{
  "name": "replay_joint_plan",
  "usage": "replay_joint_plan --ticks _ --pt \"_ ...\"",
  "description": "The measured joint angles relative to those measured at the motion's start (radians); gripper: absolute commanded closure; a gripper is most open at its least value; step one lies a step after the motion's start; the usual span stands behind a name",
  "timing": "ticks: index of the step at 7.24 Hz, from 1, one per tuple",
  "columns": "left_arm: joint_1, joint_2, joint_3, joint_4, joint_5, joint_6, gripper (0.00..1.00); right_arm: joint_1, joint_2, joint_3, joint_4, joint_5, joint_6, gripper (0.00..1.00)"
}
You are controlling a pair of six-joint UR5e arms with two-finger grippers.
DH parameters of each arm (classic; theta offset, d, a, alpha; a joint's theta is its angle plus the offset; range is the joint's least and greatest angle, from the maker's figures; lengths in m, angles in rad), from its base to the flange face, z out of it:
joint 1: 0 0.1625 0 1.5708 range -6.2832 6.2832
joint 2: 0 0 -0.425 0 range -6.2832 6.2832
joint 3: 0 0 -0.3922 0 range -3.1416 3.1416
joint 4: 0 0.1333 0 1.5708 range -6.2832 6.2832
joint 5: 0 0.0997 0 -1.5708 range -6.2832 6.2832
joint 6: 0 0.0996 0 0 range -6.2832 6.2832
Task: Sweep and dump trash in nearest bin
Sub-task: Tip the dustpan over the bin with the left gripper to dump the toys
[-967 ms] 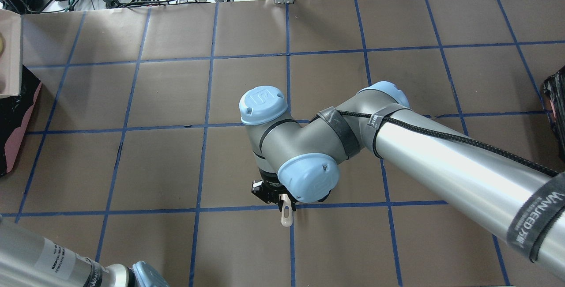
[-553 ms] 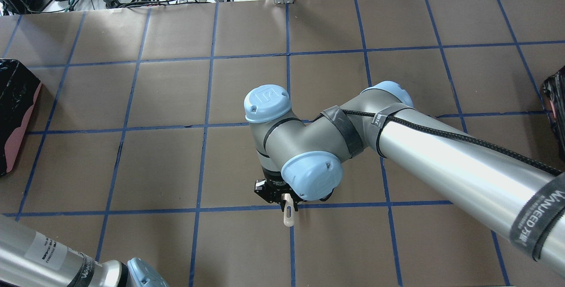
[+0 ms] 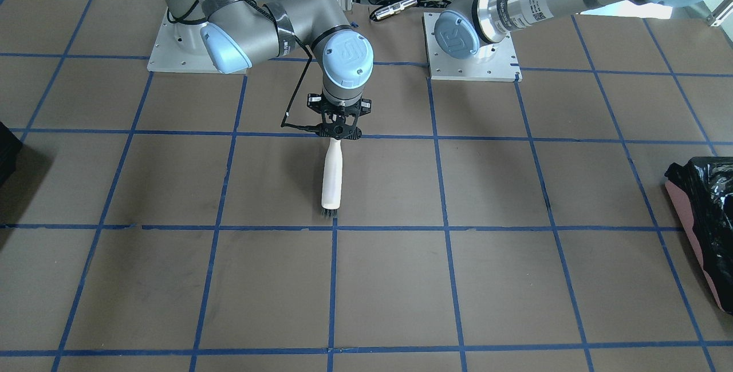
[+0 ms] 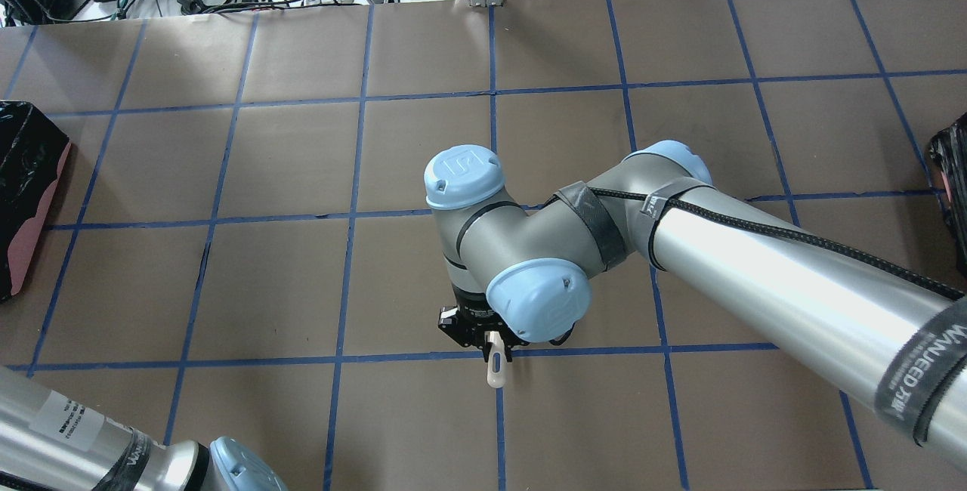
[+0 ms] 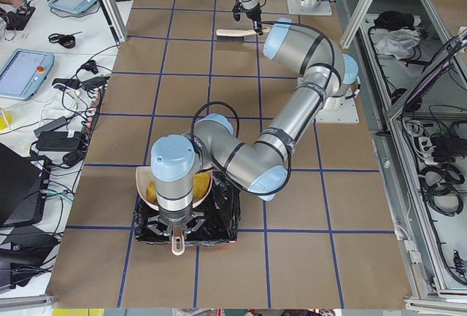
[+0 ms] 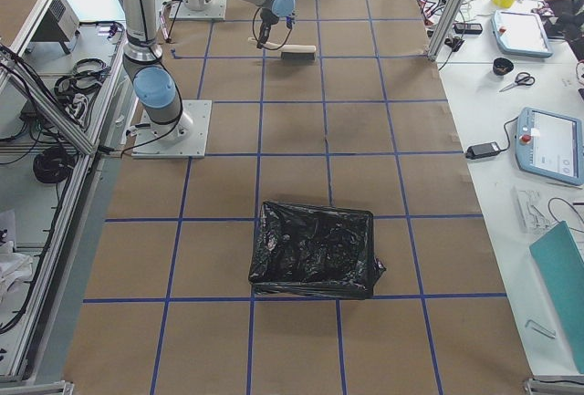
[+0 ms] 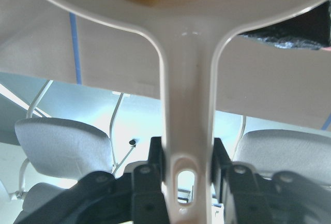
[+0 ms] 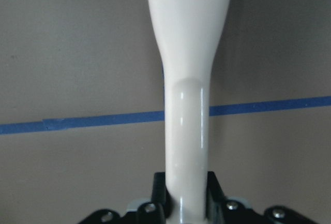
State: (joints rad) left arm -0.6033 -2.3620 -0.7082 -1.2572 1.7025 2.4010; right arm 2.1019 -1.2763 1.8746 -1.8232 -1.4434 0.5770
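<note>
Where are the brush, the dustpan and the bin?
brush point(image 3: 332, 174): front-facing view, on its white handle.
dustpan point(image 7: 186, 94): left wrist view, on the stem of its handle.
bin point(image 3: 704, 189): front-facing view, on its black liner.

The front-facing camera looks steeply down on the counter point(image 3: 172, 292) from across it, with the robot's bases along the frame's top. The overhead camera looks forward and down from behind the robot, the right arm point(image 4: 755, 279) large at lower right. Two high, distant cameras look along the counter from its ends. Each wrist camera sits very close and looks out along a handle, the left one a dustpan point(image 7: 186, 94), the right one a brush point(image 8: 189, 53). All four exterior views share the brush. The left-end, front-facing and overhead views share the bin point(image 5: 222, 217).
</note>
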Motion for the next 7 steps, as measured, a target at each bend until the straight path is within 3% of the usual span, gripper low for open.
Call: replay_joint_plan --ticks 2,4,5,7 --pt "0.001 -0.006 -0.006 0.139 0.048 -0.014 1.00 0.000 0.002 0.000 -0.008 0.025 0.021 0.97" --pt "-0.001 0.017 -0.051 0.249 0.125 -0.086 1.00 0.000 0.006 0.000 -0.011 0.030 0.023 0.62" --pt "-0.002 0.039 -0.118 0.336 0.156 -0.074 1.00 0.000 0.009 0.000 -0.014 0.028 0.024 0.26" --pt "-0.011 0.090 -0.289 0.606 0.183 0.015 1.00 0.000 0.011 0.000 -0.025 0.019 0.020 0.24"
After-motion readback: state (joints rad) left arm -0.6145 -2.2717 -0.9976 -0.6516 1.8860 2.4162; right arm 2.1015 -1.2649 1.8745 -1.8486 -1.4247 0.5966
